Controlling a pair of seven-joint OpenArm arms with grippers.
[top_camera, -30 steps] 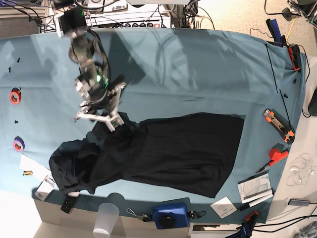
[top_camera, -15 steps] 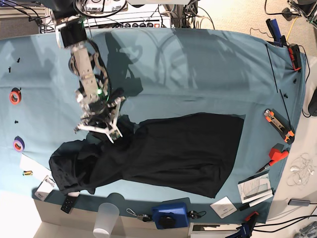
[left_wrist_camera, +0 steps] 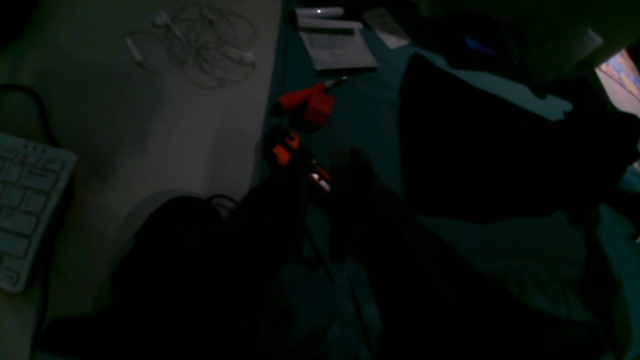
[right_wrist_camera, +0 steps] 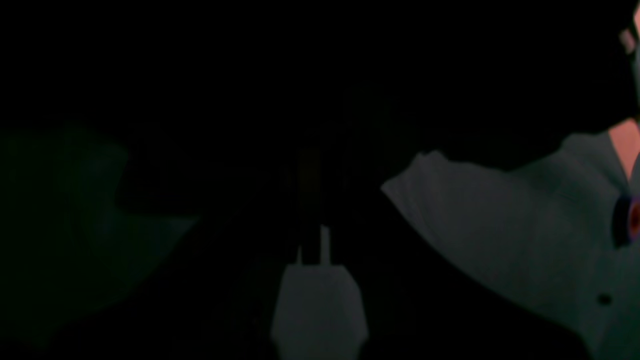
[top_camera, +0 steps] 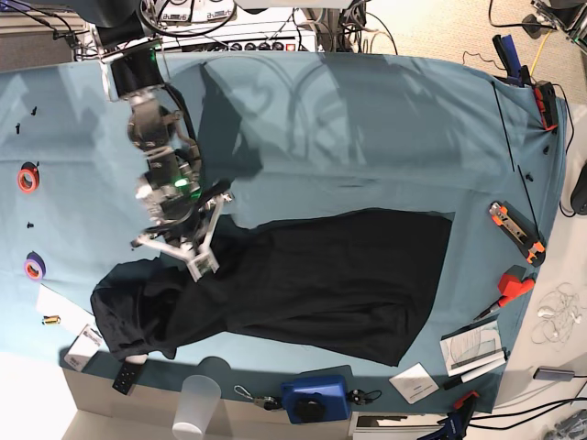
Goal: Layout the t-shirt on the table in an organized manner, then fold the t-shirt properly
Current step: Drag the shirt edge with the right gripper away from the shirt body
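T-shirt (top_camera: 303, 284): black, spread lengthwise across the near half of the worktop (top_camera: 367, 137), plain dark side up. Far end smooth and roughly rectangular; end nearest the right pincer (top_camera: 174, 255) bunched into a rumpled heap by the worktop's near edge.

Right pincer sits at the shirt's upper edge, just where the flat cloth turns into the heap, tips down but held above the worktop. The base view does not settle whether cloth lies between the tips. Right wrist view is nearly black; only a pale patch (right_wrist_camera: 317, 300) of tablecloth shows between the pincer's dark fingers, with teal cloth to one side. Jaws read as drawn together; a hold on the shirt cannot be confirmed.

Left pincer: out of the base view. Its wrist view is very dark, with dim shapes all across the picture; the pincer is closed. That view looks over the shirt's smooth end and an orange-handled tool (left_wrist_camera: 287, 147) near a red tool (left_wrist_camera: 310, 102), with a tangle of white cable (left_wrist_camera: 200, 42) on a pale surface beyond.

Away from the right pincer, along the worktop's side: an orange tape roll (top_camera: 27, 177) and a purple tape roll (top_camera: 35, 267). Below the heap, at the near edge, a clear plastic cup (top_camera: 197, 403) and a blue box (top_camera: 316, 396).
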